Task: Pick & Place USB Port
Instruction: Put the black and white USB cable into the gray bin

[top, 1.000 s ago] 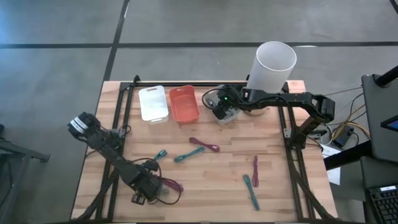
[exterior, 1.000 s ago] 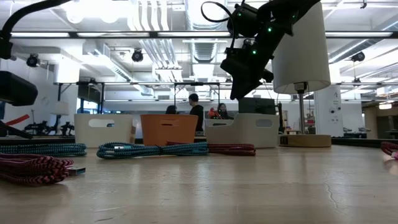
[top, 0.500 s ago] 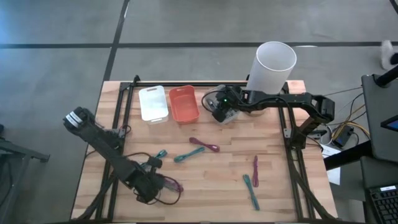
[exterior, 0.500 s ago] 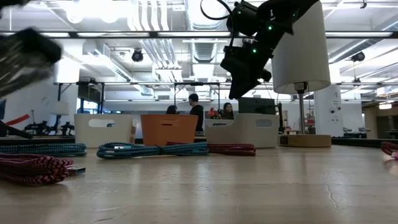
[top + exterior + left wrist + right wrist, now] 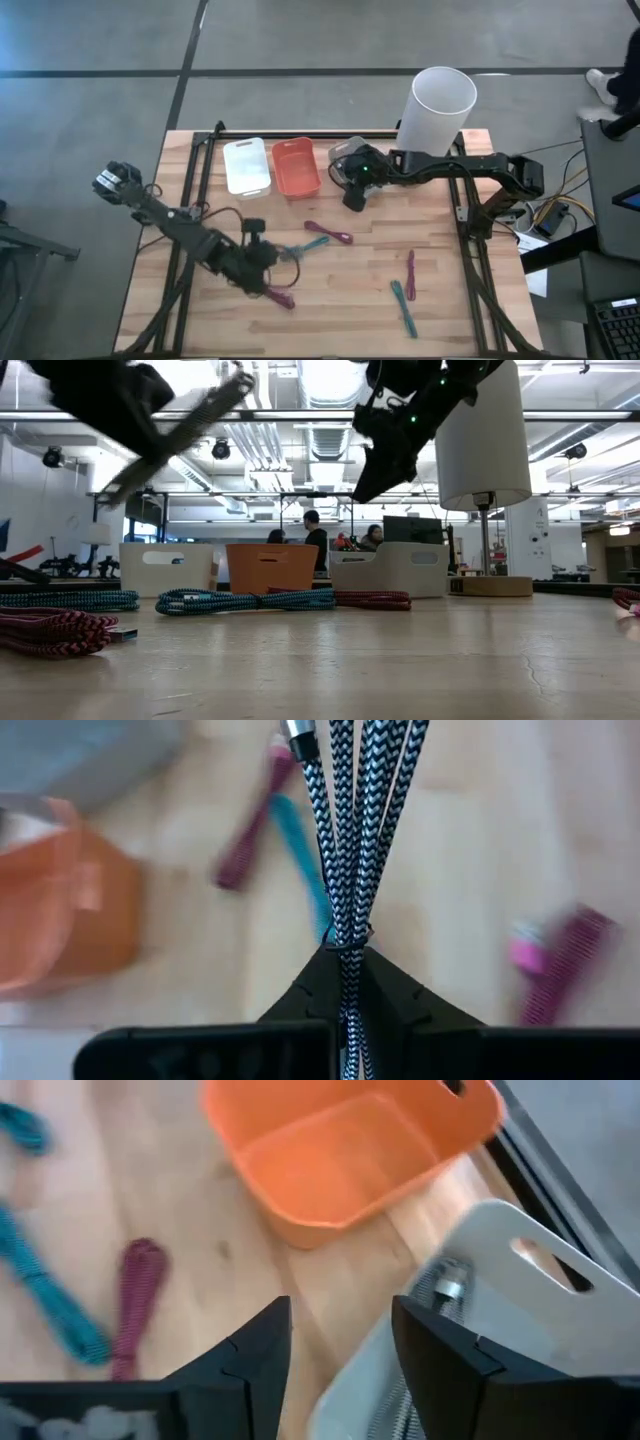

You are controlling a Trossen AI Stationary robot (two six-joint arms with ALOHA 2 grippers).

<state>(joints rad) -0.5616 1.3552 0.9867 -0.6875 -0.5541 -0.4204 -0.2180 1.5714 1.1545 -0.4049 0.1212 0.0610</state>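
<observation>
Wooden tabletop (image 5: 440, 300) fills the frame's centre. At lower left, the left gripper (image 5: 262, 256) is clenched on a black-and-white braided USB cable (image 5: 347, 830), lifted above the boards. Right of it, near the top centre, the right gripper (image 5: 352, 196) hangs with fingers spread, empty, beside the orange bin (image 5: 296, 167).

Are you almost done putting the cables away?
Not yet. One cable already lies in the white bin, beside the open right pincer. The left pincer is shut on a black-and-white cable, lifted off the table. Left to do: several loose ones, like a teal cable and a maroon cable. The orange bin looks empty.
</observation>
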